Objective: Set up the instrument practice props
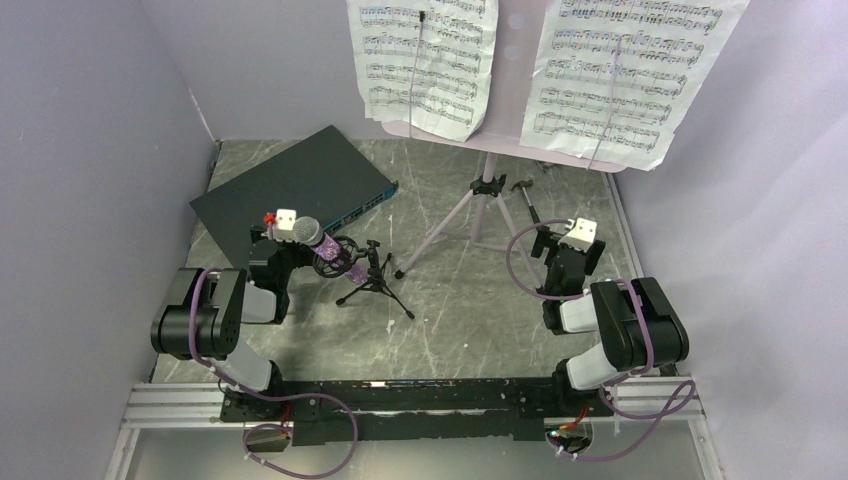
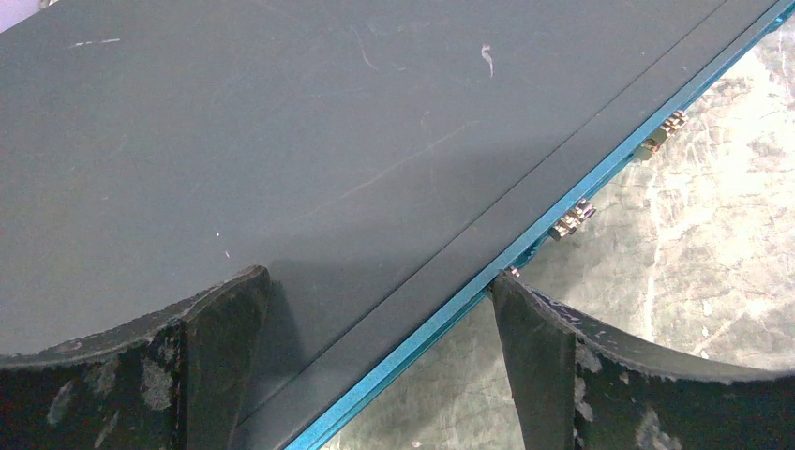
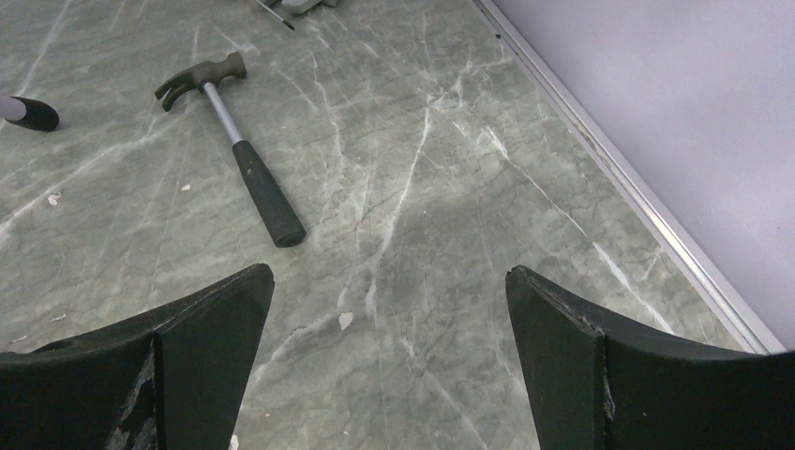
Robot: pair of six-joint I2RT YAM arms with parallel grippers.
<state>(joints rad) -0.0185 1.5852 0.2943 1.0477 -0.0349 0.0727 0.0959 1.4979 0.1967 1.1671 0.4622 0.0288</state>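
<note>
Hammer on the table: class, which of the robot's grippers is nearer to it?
Right. The right gripper hangs just short of the hammer, which lies ahead and left of its open fingers. The left gripper is far across, over the dark panel and its blue edge.

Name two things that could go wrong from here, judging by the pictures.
1. The microphone leans in its small mic stand close beside the left arm; a swing could topple both.
2. The open right tool hangs near the hammer and a music-stand foot; a sweep might jolt the stand and its sheet-music pages.
</note>
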